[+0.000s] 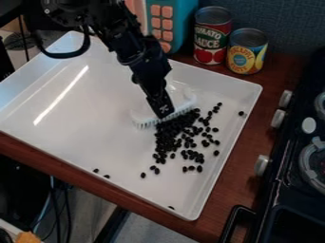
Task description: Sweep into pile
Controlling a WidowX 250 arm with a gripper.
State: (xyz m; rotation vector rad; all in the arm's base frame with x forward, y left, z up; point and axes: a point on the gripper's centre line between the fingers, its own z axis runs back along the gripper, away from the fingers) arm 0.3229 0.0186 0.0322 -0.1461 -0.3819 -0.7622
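The black gripper (164, 110) hangs over the right half of the white tray (76, 137), holding a white brush (184, 108) whose bristles touch the tray floor. Against the front side of the bristles lies a dense heap of black beans (166, 137). Looser beans spread from the heap to the right and toward the front. A lone bean (241, 113) lies near the right wall, and a few others sit along the front edge. The upper part of the brush is partly hidden behind the gripper.
Two cans, a red one (211, 35) and a yellow-blue one (247, 51), stand behind the tray beside a teal toy with pink buttons (166, 21). A black stove (289, 175) with knobs is at the right. The tray has raised walls.
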